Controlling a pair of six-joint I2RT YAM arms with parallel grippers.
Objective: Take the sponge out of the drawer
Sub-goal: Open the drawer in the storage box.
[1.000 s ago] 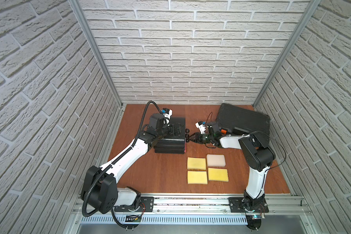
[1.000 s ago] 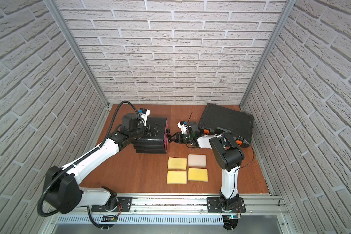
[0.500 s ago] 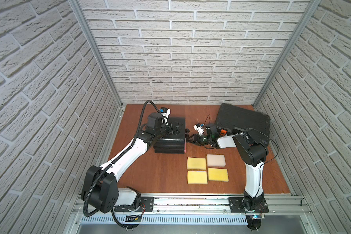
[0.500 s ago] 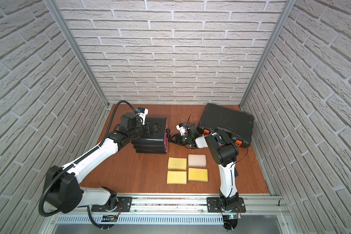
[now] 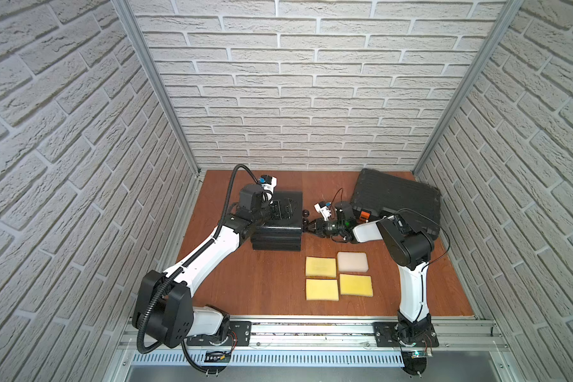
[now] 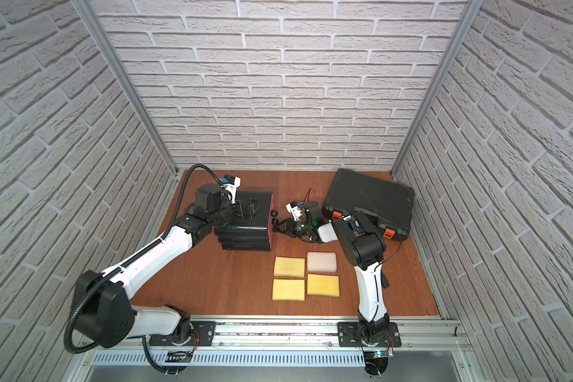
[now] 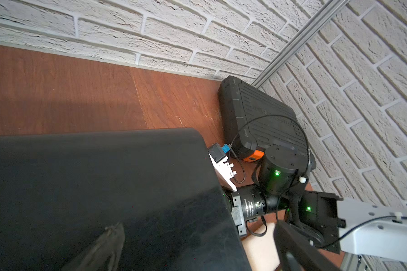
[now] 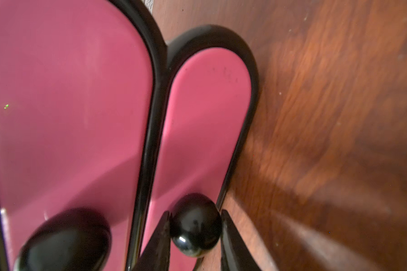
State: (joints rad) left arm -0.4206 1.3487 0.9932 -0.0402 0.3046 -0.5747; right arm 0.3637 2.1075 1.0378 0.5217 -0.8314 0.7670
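Right gripper (image 8: 195,211) — snug around drawer knob (image 8: 195,226)

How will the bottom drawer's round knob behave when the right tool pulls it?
Likely slippery: the knob is glossy and ball-shaped, so the right tool may slide off. The small drawer box might slide; the left tool on top probably steadies it.

Drawer fronts (image 8: 68,93) are pink, the knob (image 8: 195,225) black, 3 sponges (image 5: 321,266) yellow, 1 sponge (image 5: 352,262) white.
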